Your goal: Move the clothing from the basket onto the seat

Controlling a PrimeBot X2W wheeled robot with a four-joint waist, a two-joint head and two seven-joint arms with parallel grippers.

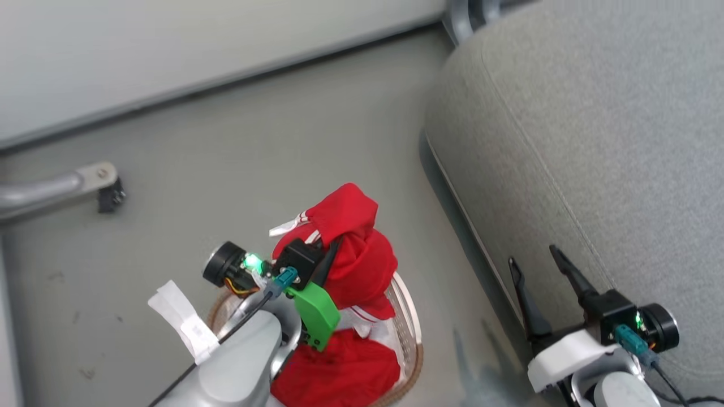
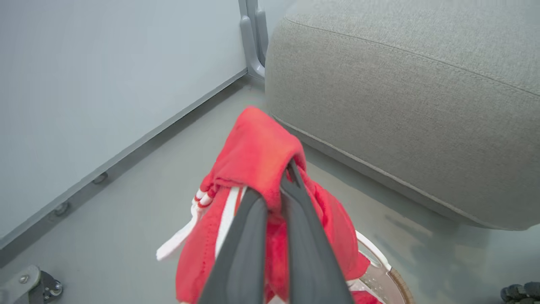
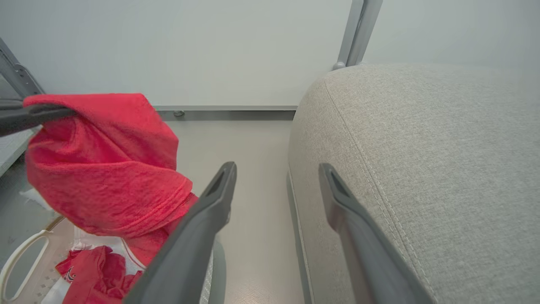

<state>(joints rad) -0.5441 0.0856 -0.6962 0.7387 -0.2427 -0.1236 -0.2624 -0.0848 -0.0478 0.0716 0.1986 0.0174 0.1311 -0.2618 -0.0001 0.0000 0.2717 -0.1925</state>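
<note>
Count taken: clothing [image 1: 356,254], at least two red pieces; basket [image 1: 417,342], one; seat [image 1: 594,141], one; tools, two, namely left tool [image 2: 276,181] and right tool [image 1: 533,254]

A smooth grey floor [image 1: 254,169] meets a pale wall [image 1: 169,45] along a dark baseboard strip [image 1: 226,83] at 11 o'clock, with a castered metal leg [image 1: 85,181] at 9 o'clock and a grey post [image 1: 468,16] at 1 o'clock.

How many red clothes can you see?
2: a lifted garment pinched in the left gripper above the basket, and another garment lying in it. More may hide underneath.
</note>
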